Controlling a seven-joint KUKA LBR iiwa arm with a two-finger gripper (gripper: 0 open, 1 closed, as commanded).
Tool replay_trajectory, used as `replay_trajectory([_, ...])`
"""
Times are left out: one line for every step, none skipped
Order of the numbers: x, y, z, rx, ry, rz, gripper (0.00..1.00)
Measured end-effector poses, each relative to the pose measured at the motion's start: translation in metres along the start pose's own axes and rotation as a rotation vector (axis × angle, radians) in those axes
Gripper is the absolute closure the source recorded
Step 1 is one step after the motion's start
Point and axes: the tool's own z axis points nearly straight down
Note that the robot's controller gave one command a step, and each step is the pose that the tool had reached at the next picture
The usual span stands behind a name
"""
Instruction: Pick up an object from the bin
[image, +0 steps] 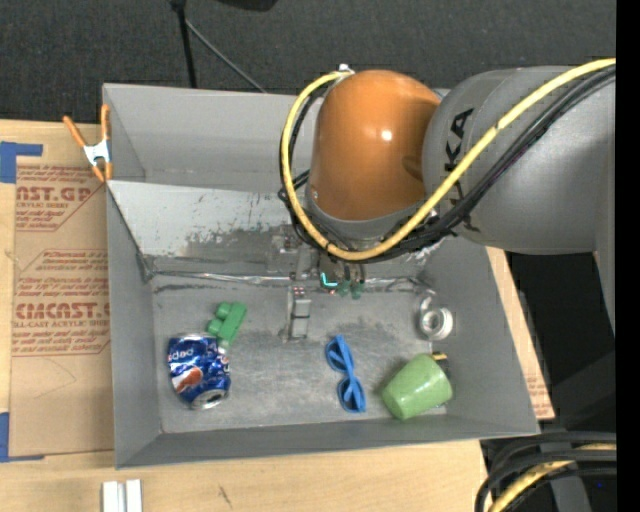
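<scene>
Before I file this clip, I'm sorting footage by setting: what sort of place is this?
Likely a robotics lab running grasping trials: a large robot arm hangs over a grey metal bin holding unrelated odds, a crushed soda can, blue sunglasses and a green cup.

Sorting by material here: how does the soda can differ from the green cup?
The soda can is blue, red and white with print; the green cup is plain green. The can is crushed and dented; the cup keeps its shape. The can lies left in the view, the cup right. Both lie on the bin floor.
</scene>
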Motion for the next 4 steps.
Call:
replay_trajectory([0.005, 0.080, 0.104, -0.001, 0.000, -0.032, 0.00])
replay_trajectory([-0.011, 0.083, 0.171, -0.001, -0.003, 0.028, 0.00])
replay_trajectory([-0.004, 0.070, 0.168, -0.001, -0.010, -0.106, 0.00])
replay_trajectory([0.035, 0.073, 0.163, -0.002, -0.034, -0.461, 0.00])
